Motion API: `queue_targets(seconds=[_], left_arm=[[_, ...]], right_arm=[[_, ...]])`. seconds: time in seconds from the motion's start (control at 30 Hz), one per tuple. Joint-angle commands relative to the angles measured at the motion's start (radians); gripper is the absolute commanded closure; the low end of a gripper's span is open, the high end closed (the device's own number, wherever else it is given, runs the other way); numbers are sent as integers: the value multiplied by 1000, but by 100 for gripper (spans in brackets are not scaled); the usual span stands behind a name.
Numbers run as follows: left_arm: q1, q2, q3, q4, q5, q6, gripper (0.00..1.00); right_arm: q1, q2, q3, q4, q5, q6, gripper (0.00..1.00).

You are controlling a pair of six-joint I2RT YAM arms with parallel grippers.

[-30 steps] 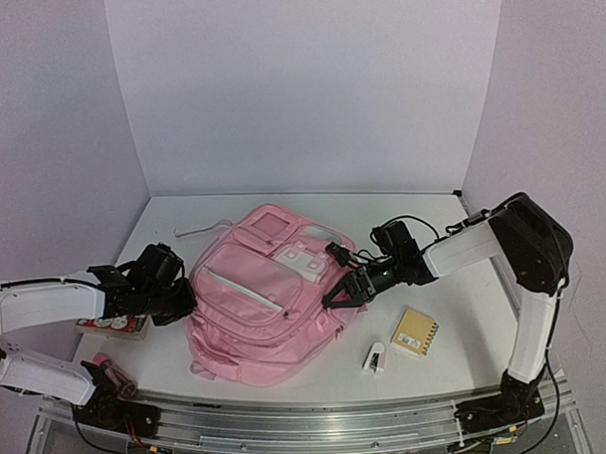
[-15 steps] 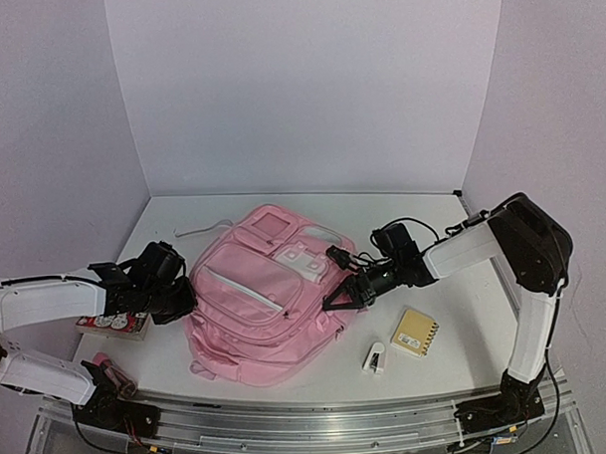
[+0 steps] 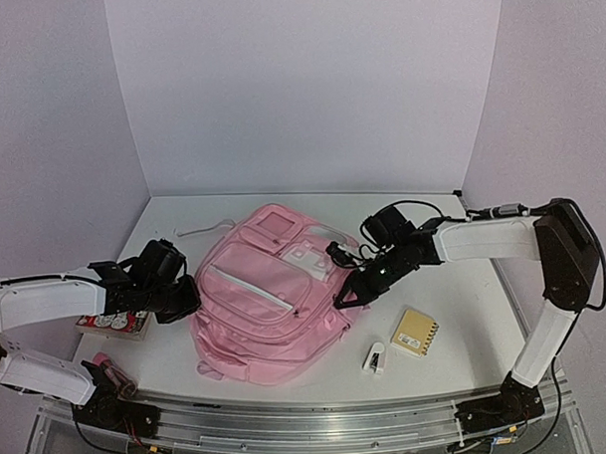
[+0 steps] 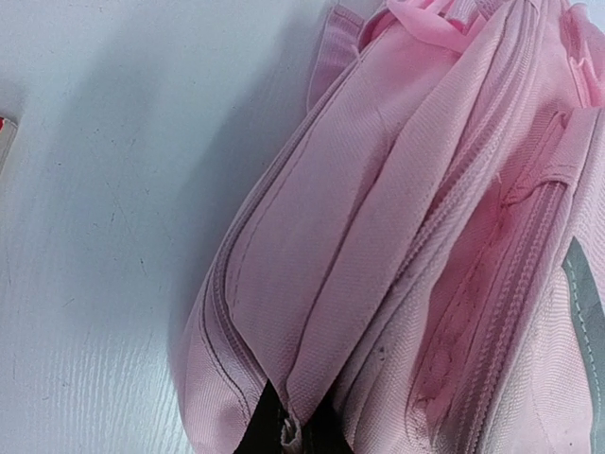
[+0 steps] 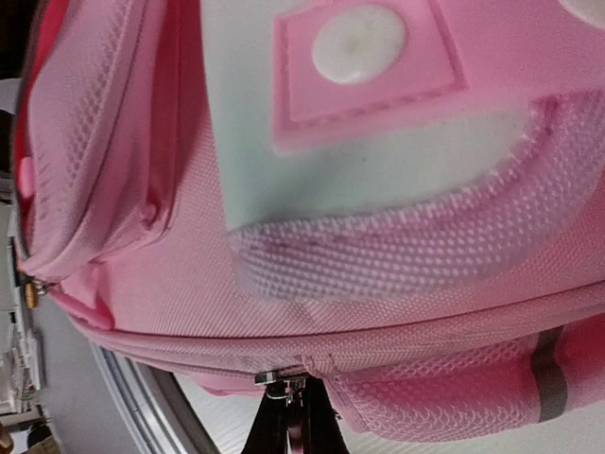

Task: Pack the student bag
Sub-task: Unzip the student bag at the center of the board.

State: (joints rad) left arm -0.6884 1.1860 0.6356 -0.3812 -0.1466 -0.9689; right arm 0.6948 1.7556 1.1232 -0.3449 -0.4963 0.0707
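Black jaws of the left gripper (image 4: pixel 286 433) pinch a woven pink fabric fold. The right gripper (image 5: pixel 293 430) is clamped on a metal zip pull (image 5: pixel 281 377) (mesh panel above). The soft, light-pink student bag (image 3: pixel 261 308) lies flat mid-table (image 3: pixel 464 281), between both arms.

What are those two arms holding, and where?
Both hold the student bag: the left tool pinches its side fabric, the right tool apparently its zip pull.
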Motion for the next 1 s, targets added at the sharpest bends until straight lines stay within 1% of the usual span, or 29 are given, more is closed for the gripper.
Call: queue_targets(seconds=[0.0, 0.03, 0.1, 0.17, 0.23, 0.3, 0.37, 0.47, 0.53, 0.73, 0.87, 0.97], left_arm=[[-5, -33, 9, 151, 33, -10, 100], [-6, -37, -6, 188, 49, -14, 100], [-16, -34, -20, 231, 73, -20, 100], [-35, -15, -18, 258, 66, -26, 100], [-56, 15, -14, 301, 57, -37, 100], [-77, 56, -9, 354, 54, -48, 100], [-95, 94, -1, 416, 45, -74, 100], [-117, 165, 13, 465, 16, -148, 100], [-129, 201, 25, 473, -11, -187, 100], [-157, 230, 43, 482, -81, -258, 100], [-168, 230, 46, 466, -115, -289, 100], [-178, 239, 53, 469, -121, -293, 100]], right_arm=[[27, 45, 161, -239, 520, -5, 100], [26, 61, 199, -253, 609, -8, 100], [24, 88, 257, -268, 721, -30, 100], [18, 118, 310, -285, 761, -59, 100], [-1, 146, 353, -296, 753, -63, 100], [-22, 164, 372, -306, 716, -71, 100], [-24, 158, 368, -317, 636, -116, 100], [-20, 111, 302, -317, 392, -173, 100], [-7, 75, 257, -320, 296, -221, 100], [33, -9, 203, -367, 232, -284, 100], [58, -57, 189, -370, 111, -302, 100], [106, -68, 205, -373, 86, -306, 100]])
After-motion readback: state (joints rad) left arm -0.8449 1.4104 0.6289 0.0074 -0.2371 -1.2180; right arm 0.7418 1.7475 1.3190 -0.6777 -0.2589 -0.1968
